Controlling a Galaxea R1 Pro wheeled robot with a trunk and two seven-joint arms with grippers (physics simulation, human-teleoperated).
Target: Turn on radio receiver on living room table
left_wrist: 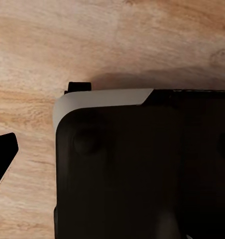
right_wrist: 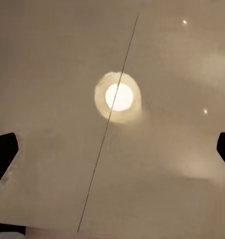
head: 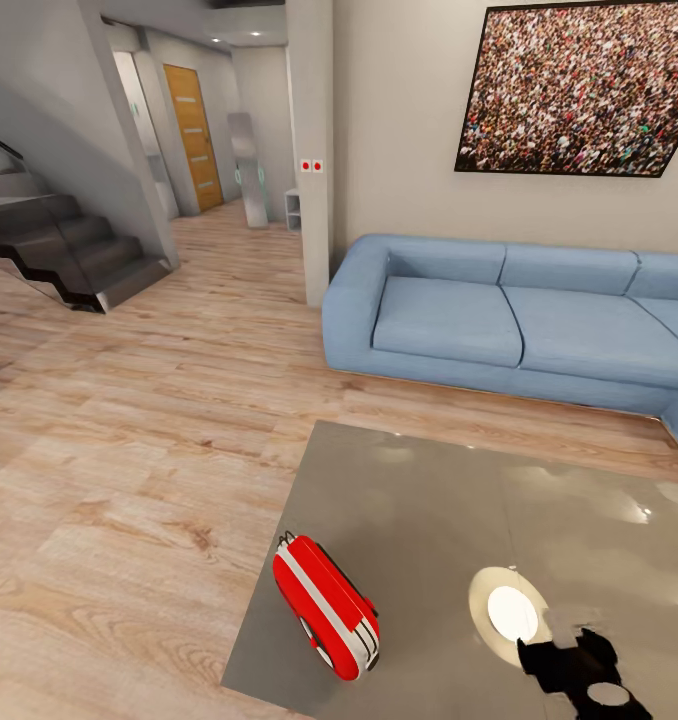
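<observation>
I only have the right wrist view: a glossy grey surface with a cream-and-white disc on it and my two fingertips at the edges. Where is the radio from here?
Observer: In the head view the radio receiver lies on the table near its front-left corner, left of the disc.
Operator: Is my right arm near it?
Observer: No. The right gripper hangs over the table beside the disc, apart from the radio.
Operator: And the left arm?
Observer: The left wrist view shows wood floor and part of a dark body with a white edge; no table there.
</observation>
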